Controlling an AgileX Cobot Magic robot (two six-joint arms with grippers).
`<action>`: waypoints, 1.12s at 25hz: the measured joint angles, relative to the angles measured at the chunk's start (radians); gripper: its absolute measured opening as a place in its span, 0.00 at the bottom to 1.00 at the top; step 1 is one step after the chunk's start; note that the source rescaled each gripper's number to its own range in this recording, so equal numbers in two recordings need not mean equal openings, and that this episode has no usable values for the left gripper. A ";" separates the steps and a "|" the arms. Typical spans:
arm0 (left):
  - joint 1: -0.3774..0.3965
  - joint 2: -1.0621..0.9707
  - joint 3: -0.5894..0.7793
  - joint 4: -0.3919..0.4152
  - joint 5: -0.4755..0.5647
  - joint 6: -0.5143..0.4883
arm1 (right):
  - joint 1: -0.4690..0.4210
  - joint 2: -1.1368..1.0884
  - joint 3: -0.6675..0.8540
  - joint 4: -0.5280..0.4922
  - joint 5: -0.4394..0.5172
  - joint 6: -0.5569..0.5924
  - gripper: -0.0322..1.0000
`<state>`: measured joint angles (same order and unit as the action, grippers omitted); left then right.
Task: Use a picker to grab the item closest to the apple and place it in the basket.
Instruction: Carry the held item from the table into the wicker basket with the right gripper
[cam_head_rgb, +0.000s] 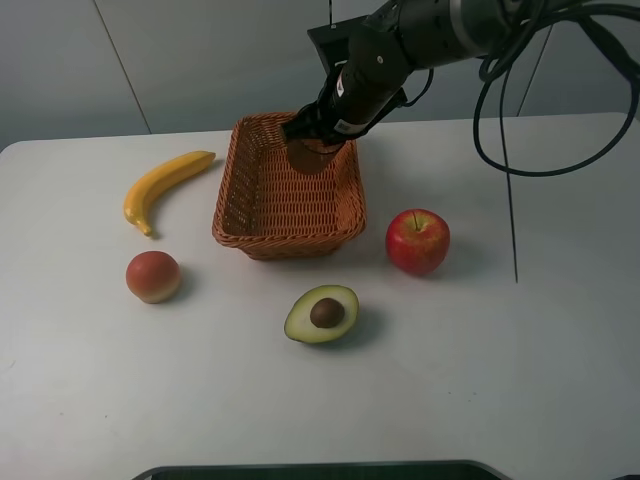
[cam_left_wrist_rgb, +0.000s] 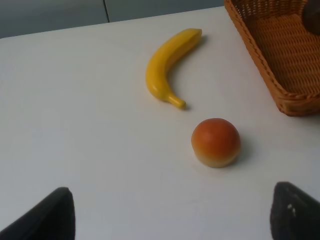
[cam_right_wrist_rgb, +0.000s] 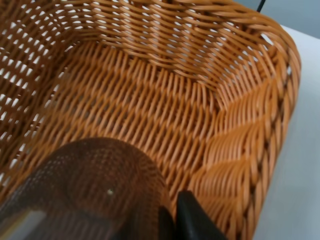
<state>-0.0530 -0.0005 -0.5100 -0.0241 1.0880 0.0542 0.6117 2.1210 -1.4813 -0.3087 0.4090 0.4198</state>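
Note:
A red apple stands on the white table, right of the wicker basket. My right gripper hangs over the basket's far right part, shut on a brown rough-skinned round item. In the right wrist view that brown item fills the lower corner above the basket's woven floor, with one black finger pressed beside it; the other finger is hidden. My left gripper is open over bare table, its two dark fingertips far apart, and it is out of the high view.
An avocado half with its pit lies in front of the basket. A banana and an orange-red peach-like fruit lie left of it. The left wrist view shows the banana, the fruit and the basket's corner.

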 joint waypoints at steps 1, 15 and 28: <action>0.000 0.000 0.000 0.000 0.000 0.000 | 0.002 0.000 0.000 0.000 -0.002 0.000 0.03; 0.000 0.000 0.000 0.000 0.000 0.000 | 0.023 0.002 0.000 0.009 -0.002 0.000 0.75; 0.000 0.000 0.000 0.000 0.000 0.000 | 0.025 -0.167 0.000 0.019 0.159 0.000 0.96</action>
<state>-0.0530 -0.0005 -0.5100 -0.0241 1.0880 0.0542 0.6369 1.9536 -1.4813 -0.2897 0.5678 0.4198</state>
